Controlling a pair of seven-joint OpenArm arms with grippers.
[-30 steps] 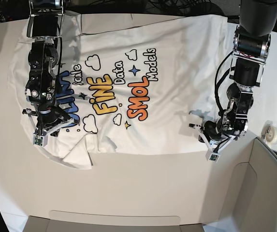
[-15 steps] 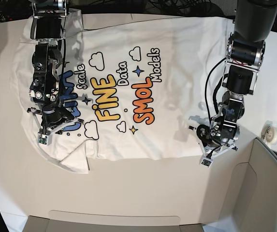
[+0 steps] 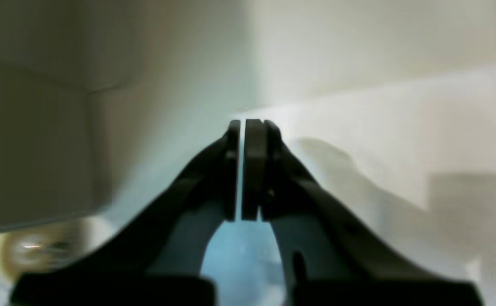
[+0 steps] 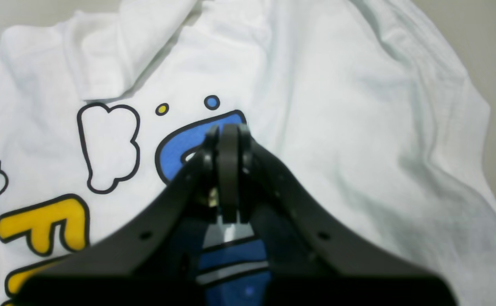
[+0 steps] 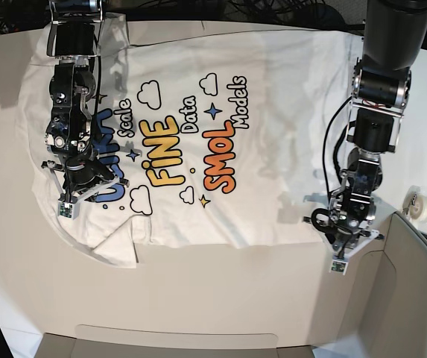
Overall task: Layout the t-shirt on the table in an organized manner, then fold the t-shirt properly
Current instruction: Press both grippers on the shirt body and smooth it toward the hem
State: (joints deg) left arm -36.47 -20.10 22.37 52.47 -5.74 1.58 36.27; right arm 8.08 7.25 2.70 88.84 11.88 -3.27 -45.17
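Left gripper moved off t-shirt, closed, empty | right gripper closed over print

Your t-shirt lies print-up on the counter, right pincer over the blue lettering, left pincer just off its hem.

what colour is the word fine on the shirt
Yellow with a black outline, on the t-shirt; clearest in the base view.
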